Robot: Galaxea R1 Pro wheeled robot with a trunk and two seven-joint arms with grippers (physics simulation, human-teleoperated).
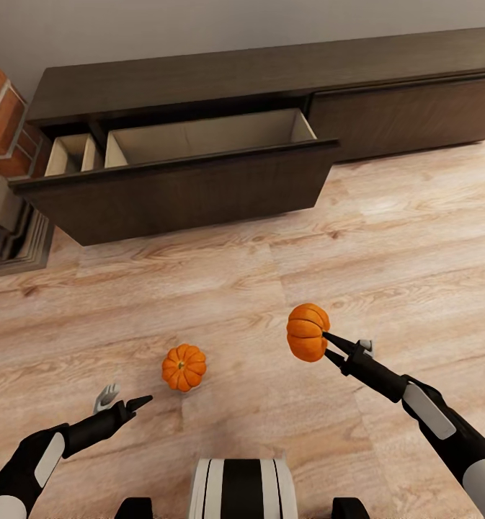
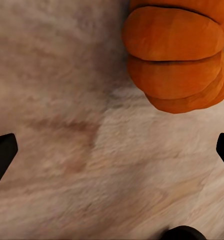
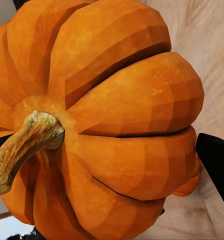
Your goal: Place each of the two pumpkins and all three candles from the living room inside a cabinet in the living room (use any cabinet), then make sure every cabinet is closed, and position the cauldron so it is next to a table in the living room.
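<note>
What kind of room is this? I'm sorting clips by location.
Probably a living room: a long low dark-wood cabinet against the wall with one drawer pulled open, a wood-plank floor, and brickwork, perhaps a fireplace, beside the cabinet.

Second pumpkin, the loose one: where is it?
On the wood floor in head view, the second pumpkin sits just ahead of the open left gripper.

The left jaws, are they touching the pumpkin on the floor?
Apart. In the left wrist view, bare floor lies between the open left gripper and the pumpkin.
</note>
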